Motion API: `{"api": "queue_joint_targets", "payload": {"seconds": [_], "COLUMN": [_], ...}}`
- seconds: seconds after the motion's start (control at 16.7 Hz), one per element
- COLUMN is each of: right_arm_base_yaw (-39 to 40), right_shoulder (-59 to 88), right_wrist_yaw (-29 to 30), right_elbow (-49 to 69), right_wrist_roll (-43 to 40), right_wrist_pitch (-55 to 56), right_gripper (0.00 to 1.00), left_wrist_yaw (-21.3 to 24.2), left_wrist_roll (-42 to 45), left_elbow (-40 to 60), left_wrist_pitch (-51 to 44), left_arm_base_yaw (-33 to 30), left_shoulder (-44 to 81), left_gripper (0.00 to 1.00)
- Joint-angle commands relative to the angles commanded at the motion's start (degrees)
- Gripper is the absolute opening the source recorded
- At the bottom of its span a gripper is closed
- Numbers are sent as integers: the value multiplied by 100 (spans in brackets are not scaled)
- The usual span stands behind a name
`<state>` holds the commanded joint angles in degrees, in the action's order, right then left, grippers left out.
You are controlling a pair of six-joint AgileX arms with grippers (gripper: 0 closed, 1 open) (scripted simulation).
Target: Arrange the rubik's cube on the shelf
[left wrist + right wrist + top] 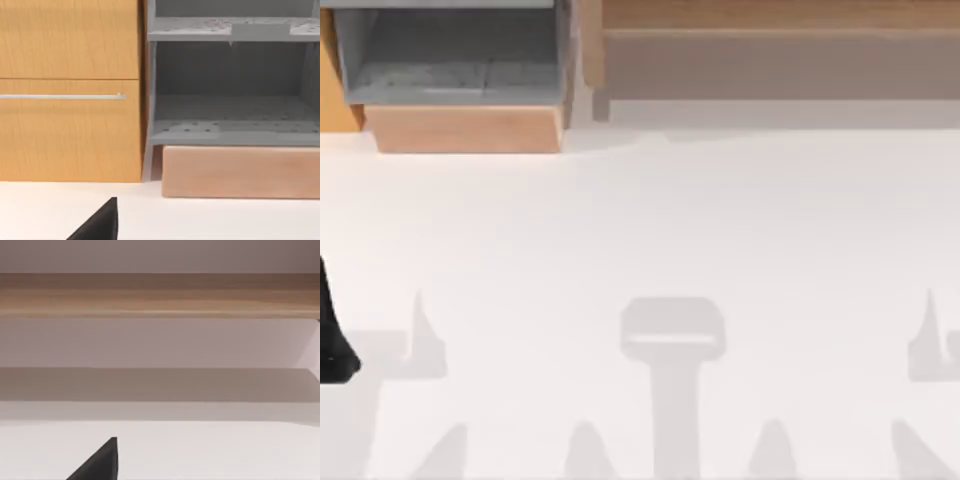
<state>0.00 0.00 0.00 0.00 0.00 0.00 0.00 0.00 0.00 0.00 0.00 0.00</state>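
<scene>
White table (650, 220) fronts the shelf (770, 15) (no readable writing); jaw states unclear.

Ahead of my left gripper (100, 222), of which one dark fingertip shows low in the view, the white table (225, 220) runs to a wall of furniture. Nearest to the fingertip's line stands an orange-brown wooden cabinet (70, 135) with a thin silver handle bar (62, 96) across its front. Beside it, farther over, is a grey-lined box compartment (230, 105) with a speckled grey floor and an upper grey ledge, resting on a pale wooden base block (240, 172).
</scene>
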Motion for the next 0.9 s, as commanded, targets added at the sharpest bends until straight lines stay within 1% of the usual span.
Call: {"api": "queue_joint_targets", "payload": {"seconds": [0.24,0.42,0.66,0.9], "right_arm_base_yaw": [0,0,0,0], "right_shoulder": [0,0,0,0], "right_wrist_yaw": [0,0,0,0], "right_elbow": [0,0,0,0], "right_wrist_roll": [0,0,0,0], "right_wrist_pitch": [0,0,0,0], "right_gripper": [100,100,100,100], "left_wrist_yaw": [54,281,694,1086], "left_wrist_roll": [107,613,1784,2912], "left_elbow": [100,574,1663,2696], "left_wrist_pitch": [98,563,1562,2522], "left_arm_base_yaw": [5,33,119,308], "left_shoulder": [141,795,2381,4584], "left_gripper": [100,100,100,100]}}
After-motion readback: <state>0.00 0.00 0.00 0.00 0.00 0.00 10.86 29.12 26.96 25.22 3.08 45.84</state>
